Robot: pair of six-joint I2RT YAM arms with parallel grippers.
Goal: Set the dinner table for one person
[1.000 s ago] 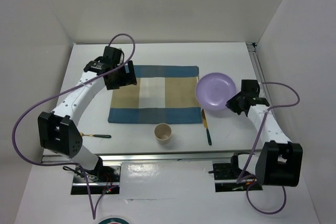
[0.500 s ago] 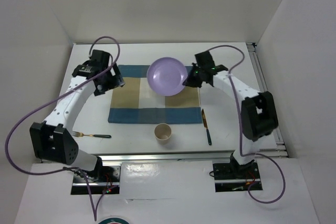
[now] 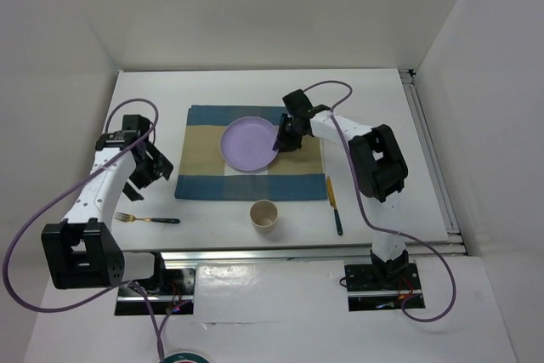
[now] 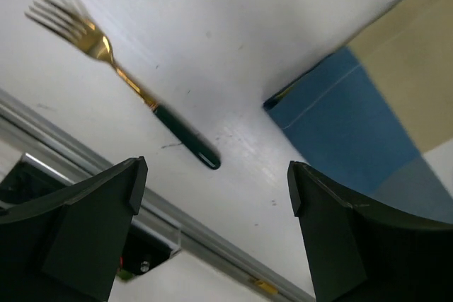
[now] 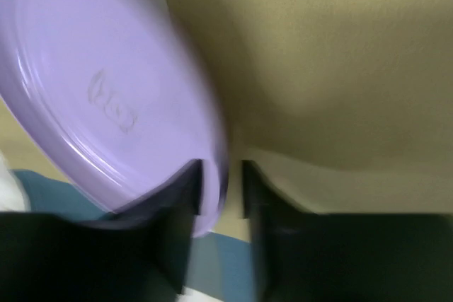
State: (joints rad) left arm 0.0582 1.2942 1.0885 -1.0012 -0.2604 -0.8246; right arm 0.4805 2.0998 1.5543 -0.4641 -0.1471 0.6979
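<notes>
The lilac plate [image 3: 246, 143] sits over the middle of the blue-and-tan checked placemat [image 3: 202, 178] on the white dinner table [image 3: 374, 104]. My right gripper [image 3: 277, 136] is at the plate's right rim. In the right wrist view the plate [image 5: 106, 90] has its rim between the slightly parted fingers of the right gripper [image 5: 221, 182], against the left one, with a gap to the right one. My left gripper [image 3: 153, 171] hangs wide open and empty left of the placemat. Below the left gripper [image 4: 212, 175] lies the gold fork [image 4: 120, 76] with a dark green handle.
A paper cup [image 3: 264, 214] stands in front of the placemat. A knife [image 3: 334, 207] with a dark handle lies to its right, and the fork [image 3: 150, 219] lies near the front left edge. The metal rail [image 3: 280, 252] runs along the table's near edge.
My right arm carried the plate from the table's right side leftward onto the placemat, and its jaws have begun to part. My left arm drew back from the placemat toward the near left.
</notes>
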